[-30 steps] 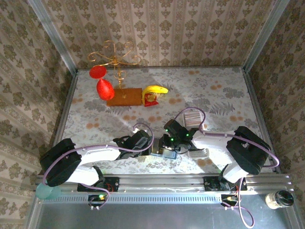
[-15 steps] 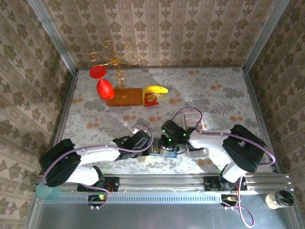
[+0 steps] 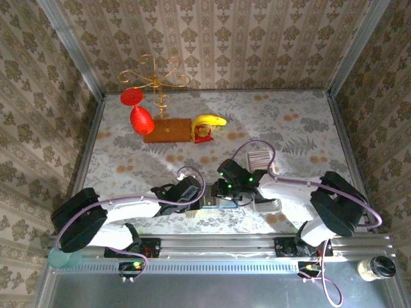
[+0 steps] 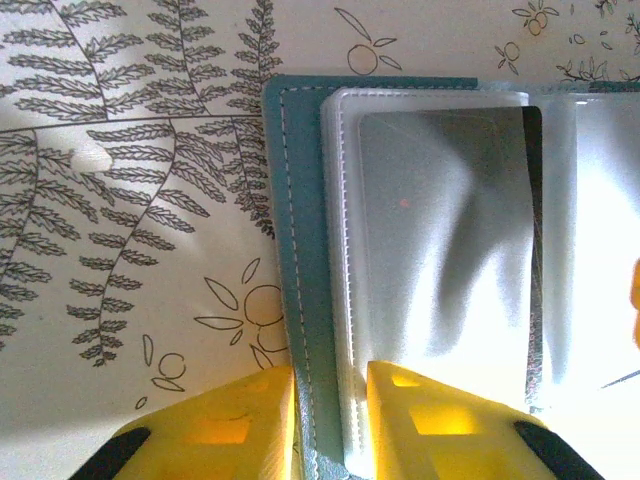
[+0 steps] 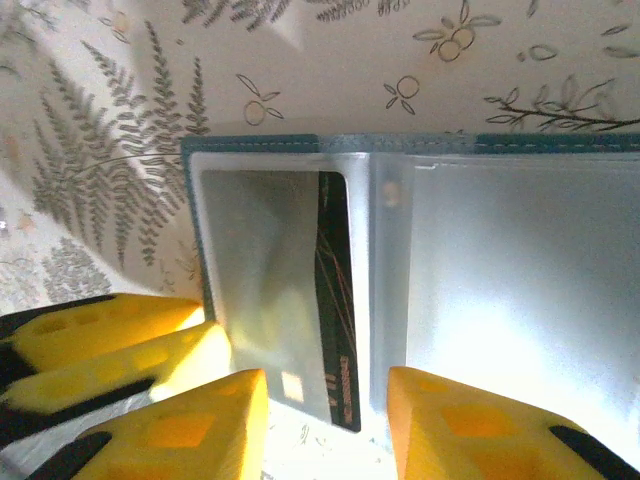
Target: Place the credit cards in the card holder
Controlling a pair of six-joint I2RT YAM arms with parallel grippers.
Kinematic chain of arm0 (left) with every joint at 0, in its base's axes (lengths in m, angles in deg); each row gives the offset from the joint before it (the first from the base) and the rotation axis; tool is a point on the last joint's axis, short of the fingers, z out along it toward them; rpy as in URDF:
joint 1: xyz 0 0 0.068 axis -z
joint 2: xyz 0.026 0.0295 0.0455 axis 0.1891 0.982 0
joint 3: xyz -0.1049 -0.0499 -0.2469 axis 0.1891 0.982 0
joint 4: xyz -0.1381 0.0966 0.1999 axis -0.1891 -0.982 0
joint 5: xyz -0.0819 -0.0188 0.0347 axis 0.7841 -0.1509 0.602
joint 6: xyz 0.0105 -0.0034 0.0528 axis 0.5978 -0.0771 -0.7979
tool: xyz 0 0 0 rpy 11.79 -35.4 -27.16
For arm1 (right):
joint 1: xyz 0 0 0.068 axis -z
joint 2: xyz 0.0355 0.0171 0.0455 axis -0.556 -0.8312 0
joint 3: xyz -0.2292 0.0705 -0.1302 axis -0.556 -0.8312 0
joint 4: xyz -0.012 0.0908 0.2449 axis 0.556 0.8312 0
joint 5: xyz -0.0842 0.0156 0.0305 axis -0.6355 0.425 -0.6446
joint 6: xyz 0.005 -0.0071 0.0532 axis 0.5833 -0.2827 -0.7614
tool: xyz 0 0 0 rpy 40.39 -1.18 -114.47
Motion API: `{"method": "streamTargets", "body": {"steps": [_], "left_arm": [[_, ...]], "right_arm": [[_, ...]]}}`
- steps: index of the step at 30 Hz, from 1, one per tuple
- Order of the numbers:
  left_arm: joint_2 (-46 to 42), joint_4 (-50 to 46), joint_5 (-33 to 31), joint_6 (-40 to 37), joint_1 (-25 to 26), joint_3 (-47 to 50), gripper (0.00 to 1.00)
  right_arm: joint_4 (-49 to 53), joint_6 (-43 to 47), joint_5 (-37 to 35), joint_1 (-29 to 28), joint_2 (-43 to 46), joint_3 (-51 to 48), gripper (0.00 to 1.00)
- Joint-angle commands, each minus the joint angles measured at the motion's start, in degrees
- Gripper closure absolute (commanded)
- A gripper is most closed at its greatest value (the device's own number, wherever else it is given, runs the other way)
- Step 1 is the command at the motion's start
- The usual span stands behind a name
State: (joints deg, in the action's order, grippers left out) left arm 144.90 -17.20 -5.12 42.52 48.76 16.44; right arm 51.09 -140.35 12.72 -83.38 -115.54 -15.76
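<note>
The teal card holder [image 4: 300,230] lies open on the patterned cloth, its clear sleeves [image 5: 500,280] facing up. My left gripper [image 4: 330,425] is part open at the holder's near-left edge, with the teal cover and the sleeve seam showing between its fingers. A dark credit card [image 5: 337,300] sits mostly inside the left sleeve, its near end sticking out. My right gripper [image 5: 325,430] is open, with a finger on either side of that end and a gap on both sides. In the top view both grippers meet over the card holder [image 3: 218,204]. More credit cards [image 3: 259,158] stand in a striped row behind the right arm.
A long white tray [image 3: 267,206] lies just right of the holder. At the back left stand a gold wire stand [image 3: 154,80] with red glasses [image 3: 140,119], a wooden board [image 3: 168,130] and a banana [image 3: 210,121]. A jar [image 3: 376,267] sits off the table's near right.
My right gripper's jaws have widened and let go of the dark card, which stays in the sleeve. The left gripper has stayed part open at the holder's edge.
</note>
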Motion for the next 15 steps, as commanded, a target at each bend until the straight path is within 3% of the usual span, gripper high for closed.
{"method": "streamTargets", "body": {"steps": [1,15], "left_arm": [[-0.8,-1.6,-0.6,0.3,0.6,0.6,0.74],[-1.1,-1.6,-0.6,-0.4,0.8,0.6,0.72]], "right_arm": [[5.8,0.4,-4.4,-0.5,3.9,-2.2,0.61],[4.0,-2.2,-6.1,-1.0,5.5,-6.6,0.57]]}}
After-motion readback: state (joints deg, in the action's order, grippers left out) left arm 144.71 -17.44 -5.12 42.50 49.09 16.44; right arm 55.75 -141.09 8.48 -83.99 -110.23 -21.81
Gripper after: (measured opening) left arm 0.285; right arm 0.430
